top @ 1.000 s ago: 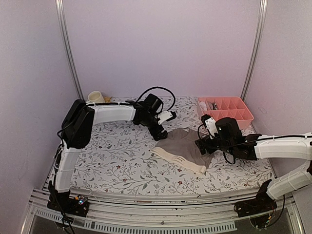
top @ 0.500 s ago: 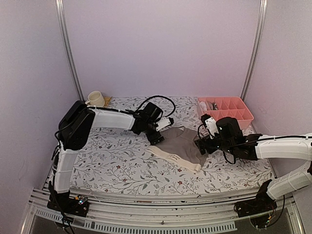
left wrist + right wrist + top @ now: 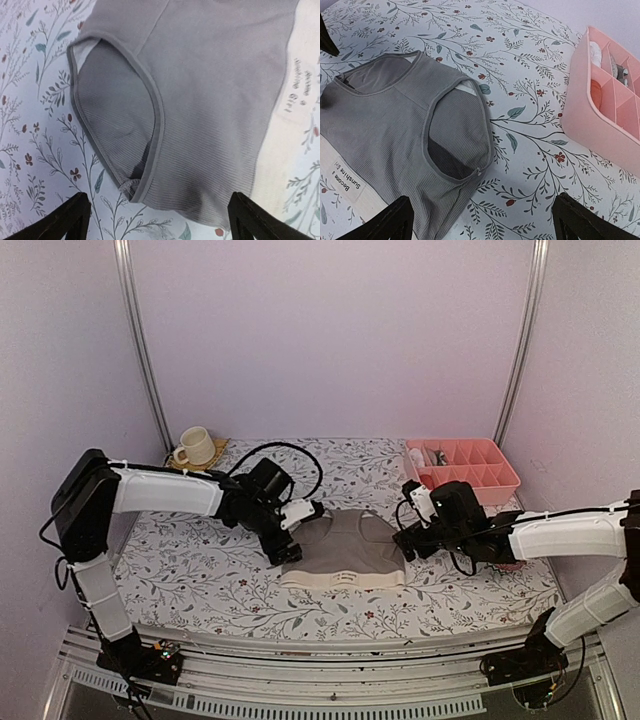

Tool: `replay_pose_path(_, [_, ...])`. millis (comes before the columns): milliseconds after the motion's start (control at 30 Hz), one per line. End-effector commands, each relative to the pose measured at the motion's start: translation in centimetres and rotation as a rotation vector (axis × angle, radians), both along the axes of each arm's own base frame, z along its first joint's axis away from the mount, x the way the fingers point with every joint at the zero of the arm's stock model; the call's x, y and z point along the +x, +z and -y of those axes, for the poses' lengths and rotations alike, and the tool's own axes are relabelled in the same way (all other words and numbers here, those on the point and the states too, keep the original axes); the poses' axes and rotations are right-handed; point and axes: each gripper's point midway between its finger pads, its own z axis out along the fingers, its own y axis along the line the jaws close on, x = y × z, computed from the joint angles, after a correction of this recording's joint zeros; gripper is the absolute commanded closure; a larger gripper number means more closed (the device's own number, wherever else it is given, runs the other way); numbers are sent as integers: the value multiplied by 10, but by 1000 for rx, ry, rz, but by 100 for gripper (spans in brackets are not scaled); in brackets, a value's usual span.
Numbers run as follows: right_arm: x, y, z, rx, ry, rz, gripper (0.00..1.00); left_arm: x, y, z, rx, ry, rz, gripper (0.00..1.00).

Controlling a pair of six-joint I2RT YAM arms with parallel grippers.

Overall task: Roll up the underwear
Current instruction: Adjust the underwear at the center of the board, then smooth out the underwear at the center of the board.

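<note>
The underwear [image 3: 345, 543] is one taupe grey-brown brief with a wide cream waistband [image 3: 340, 580]. It lies flat in the middle of the floral table, waistband towards the near edge. My left gripper [image 3: 287, 548] hovers open at its left leg opening. In the left wrist view, the underwear [image 3: 210, 100] fills the frame above the open left gripper [image 3: 157, 222]. My right gripper [image 3: 404, 540] is open at the brief's right side. The right wrist view shows the underwear [image 3: 385, 115] and its right leg hole just ahead of the open right gripper [image 3: 482, 222]. Neither gripper holds anything.
A pink divided box [image 3: 462, 466] with small items in it stands at the back right, and it also shows in the right wrist view as the pink box [image 3: 612, 95]. A cream cup [image 3: 197, 446] sits at the back left. Frame posts stand at both rear corners.
The underwear lay skewed with its waistband diagonal; now it lies square and spread flat. The left arm has swung left and nearer. The right gripper has shifted slightly left.
</note>
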Motion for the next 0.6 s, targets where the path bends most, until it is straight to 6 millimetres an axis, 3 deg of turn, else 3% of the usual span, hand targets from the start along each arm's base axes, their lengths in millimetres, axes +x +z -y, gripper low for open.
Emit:
replay_pose_path(0, [6, -10, -3, -35, -27, -36, 1, -9, 59, 20, -163, -81, 14, 1])
replay_pose_path(100, [7, -18, -7, -43, -18, -62, 1, 15, 78, 23, -165, -69, 110, 1])
replay_pose_path(233, [4, -28, -7, -73, -24, -113, 1, 49, 81, 39, -138, -70, 195, 2])
replay_pose_path(400, [16, -30, 3, -109, -87, -105, 1, 84, 46, 60, -68, -64, 194, 1])
replay_pose_path(567, [19, -59, 11, -226, -95, -162, 1, 80, 34, 60, -60, -64, 164, 1])
